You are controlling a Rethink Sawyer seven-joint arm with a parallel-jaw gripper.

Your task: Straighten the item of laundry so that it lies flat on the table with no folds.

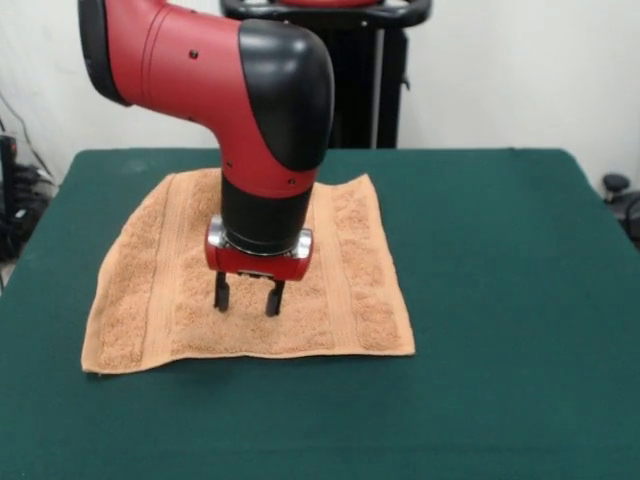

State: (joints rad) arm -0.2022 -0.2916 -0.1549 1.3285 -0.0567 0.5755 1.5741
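The item of laundry (pixel 340 290) is an orange-tan terry towel spread out on the green table (pixel 500 300), left of the table's middle. It looks flat, with woven bands running near its left and right edges. The front left corner sits slightly raised. My gripper (pixel 247 297) hangs straight down over the towel's middle, just above or touching the cloth. Its two black fingers (pixel 222 291) stand apart, open, with nothing between them. The arm hides part of the towel's far middle.
Green cloth stretches wide to the right of the towel and in front of it. A black stand (pixel 365 80) rises behind the far edge of the table. Cables and dark gear show at the left edge (pixel 15 200).
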